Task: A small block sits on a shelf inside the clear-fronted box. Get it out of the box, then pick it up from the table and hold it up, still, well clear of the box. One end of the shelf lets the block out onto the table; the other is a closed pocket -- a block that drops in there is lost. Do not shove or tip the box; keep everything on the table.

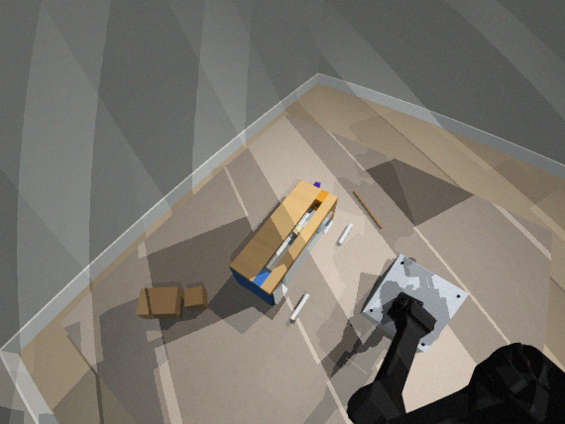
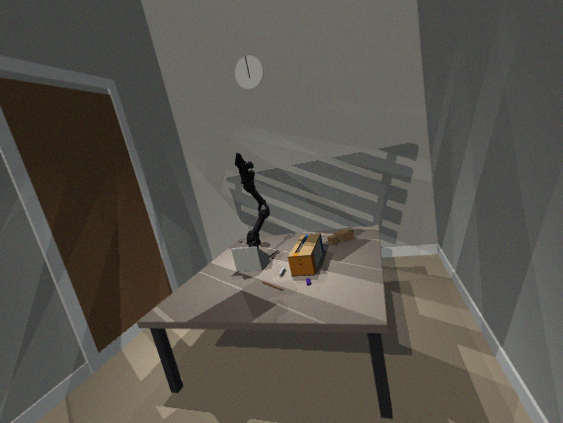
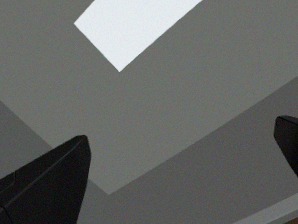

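Observation:
The box (image 1: 270, 225) (image 2: 302, 267) stands upright on the table, with an orange end and a blue end. Through the slot in its top, the top view shows a small pale yellow piece (image 1: 297, 230) about midway along; I cannot tell whether it is the block on the shelf. A small purple block (image 1: 317, 184) (image 2: 308, 282) lies on the table just outside the orange end. My gripper (image 2: 238, 156) (image 3: 184, 136) is open and empty, raised high above the table and far from the box. The wrist view shows only room surfaces between the fingers.
The arm stands on a grey pedestal (image 1: 441, 287) (image 2: 247, 259) beside the box. White rods (image 1: 345, 234) (image 1: 299, 307) lie between pedestal and box. A thin brown stick (image 1: 367, 209) (image 2: 273, 286) lies beyond the orange end. Brown blocks (image 1: 166, 301) (image 1: 195, 297) sit off the blue end.

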Controlling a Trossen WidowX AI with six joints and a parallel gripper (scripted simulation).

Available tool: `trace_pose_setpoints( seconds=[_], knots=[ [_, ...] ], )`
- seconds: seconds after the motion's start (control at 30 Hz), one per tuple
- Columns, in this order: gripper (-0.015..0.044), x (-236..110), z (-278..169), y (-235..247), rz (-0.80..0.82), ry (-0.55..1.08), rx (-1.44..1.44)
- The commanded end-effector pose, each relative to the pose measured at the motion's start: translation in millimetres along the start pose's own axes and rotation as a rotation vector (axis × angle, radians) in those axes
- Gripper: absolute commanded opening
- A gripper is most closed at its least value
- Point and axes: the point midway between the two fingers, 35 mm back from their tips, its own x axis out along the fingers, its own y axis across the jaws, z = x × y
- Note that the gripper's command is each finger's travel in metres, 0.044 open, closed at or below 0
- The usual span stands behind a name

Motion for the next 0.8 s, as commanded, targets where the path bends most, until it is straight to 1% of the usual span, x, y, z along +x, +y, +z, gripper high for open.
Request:
trace_pose_setpoints(
  seconds=[0.0,0.13,0.37,0.47,0.7,0.77],
  knots=[
    [0.0400,13.3,-17.3,62.8,0.193,0.039,-0.013],
    [0.0400,13.6,-10.5,94.6,0.252,0.027,0.022],
    [0.0400,14.0,-19.1,145.0,0.398,0.043,-0.002],
    [0.0400,10.4,-22.5,178.8,0.457,0.068,0.034],
    [0.0400,-2.9,-27.2,247.7,0.670,0.064,-0.024],
    [0.0400,-12.2,-27.7,277.5,0.763,0.055,-0.054]
  ],
)
